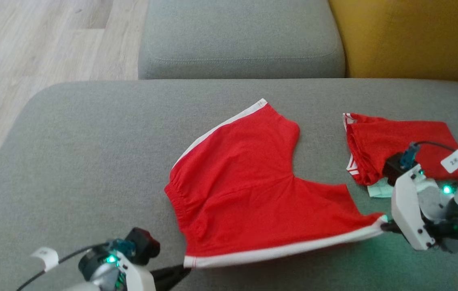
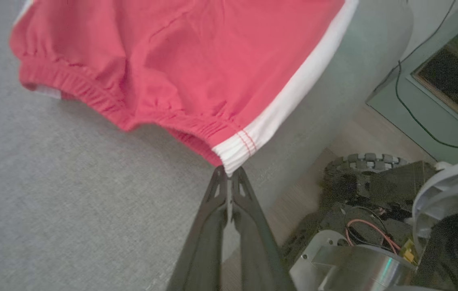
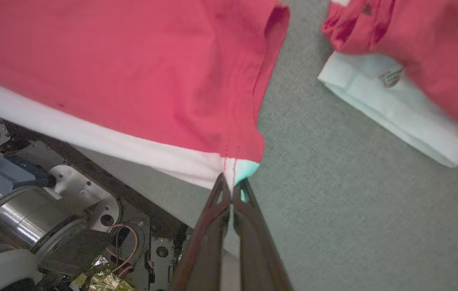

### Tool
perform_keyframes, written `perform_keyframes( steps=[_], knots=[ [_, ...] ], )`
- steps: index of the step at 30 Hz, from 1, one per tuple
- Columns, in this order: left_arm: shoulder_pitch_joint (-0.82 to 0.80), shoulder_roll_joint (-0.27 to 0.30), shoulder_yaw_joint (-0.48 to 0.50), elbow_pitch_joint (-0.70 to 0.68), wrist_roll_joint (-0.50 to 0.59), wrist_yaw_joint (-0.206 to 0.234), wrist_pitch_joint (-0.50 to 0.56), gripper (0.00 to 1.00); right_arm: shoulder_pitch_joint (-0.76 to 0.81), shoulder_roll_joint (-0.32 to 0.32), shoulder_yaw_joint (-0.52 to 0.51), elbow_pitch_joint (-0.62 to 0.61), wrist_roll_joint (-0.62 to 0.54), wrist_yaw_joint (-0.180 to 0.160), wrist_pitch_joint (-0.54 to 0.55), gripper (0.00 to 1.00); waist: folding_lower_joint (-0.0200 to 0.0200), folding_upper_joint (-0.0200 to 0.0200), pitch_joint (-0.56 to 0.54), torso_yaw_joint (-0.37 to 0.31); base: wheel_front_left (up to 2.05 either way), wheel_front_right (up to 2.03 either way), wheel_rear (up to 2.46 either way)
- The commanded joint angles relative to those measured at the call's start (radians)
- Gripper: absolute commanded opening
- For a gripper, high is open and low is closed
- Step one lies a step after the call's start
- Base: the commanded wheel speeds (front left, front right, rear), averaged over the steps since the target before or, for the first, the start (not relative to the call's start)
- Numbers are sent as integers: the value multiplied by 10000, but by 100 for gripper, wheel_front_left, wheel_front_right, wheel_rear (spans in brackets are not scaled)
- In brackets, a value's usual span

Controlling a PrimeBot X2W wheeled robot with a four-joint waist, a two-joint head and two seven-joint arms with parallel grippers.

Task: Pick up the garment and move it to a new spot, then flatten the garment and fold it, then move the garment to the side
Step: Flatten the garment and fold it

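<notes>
Garment [image 1: 245, 178]: red shorts with white side stripe, spread on grey cushion [image 1: 71, 161], near edge lifted and stretched between both grippers.
Left gripper [image 2: 227, 171]: closed tight, pinching the stripe's waistband corner.
Right gripper [image 3: 232, 182]: closed tight, pinching the stripe's hem corner.
Handling: probably light, limp, stretchy; bound to sag wherever unsupported.
Hold: stitched corners and elastic waistband, thickest and least likely to slip.
Neighbour: second red garment [image 1: 398, 141], folded, apart on the right.

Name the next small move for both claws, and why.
Probably raise both together and carry the held edge over to the far white stripe: left claw and right claw each pinch a corner of the red shorts' near stripe, the rest lying spread flat.
</notes>
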Motion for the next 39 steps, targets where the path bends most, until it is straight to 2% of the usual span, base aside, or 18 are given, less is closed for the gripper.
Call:
perform_keyframes(
  steps=[1, 9, 18, 28, 39],
  knots=[
    [-650, 415, 523, -192, 18, 67, -81, 0, -355, -352, -291, -113, -90, 17, -118, 0, 1, -1, 47, 39, 0, 0, 0],
    [-1369, 192, 1249, -183, -61, 389, -499, 0, -1437, 237, -1105, 111, -815, 17, -686, 0, 1, -1, 609, 534, 0, 0, 0],
    [-2483, -708, 1682, 756, -25, 44, -921, 0, -3191, 996, -1520, 1081, -1927, 17, -1195, 0, 1, -1, 1883, 1568, 0, 0, 0],
    [-3816, -2132, 1810, 2733, 49, -460, -1445, 0, -4812, 1609, -881, 2634, -3061, 17, -1966, 0, 1, -1, 3030, 2515, 0, 0, 0],
    [-4995, -3387, 1335, 4912, 197, -768, -2061, 0, -5878, 2172, -14, 4075, -3211, 17, -2587, 0, 1, -1, 3949, 2890, 0, 0, 0]
  ],
)
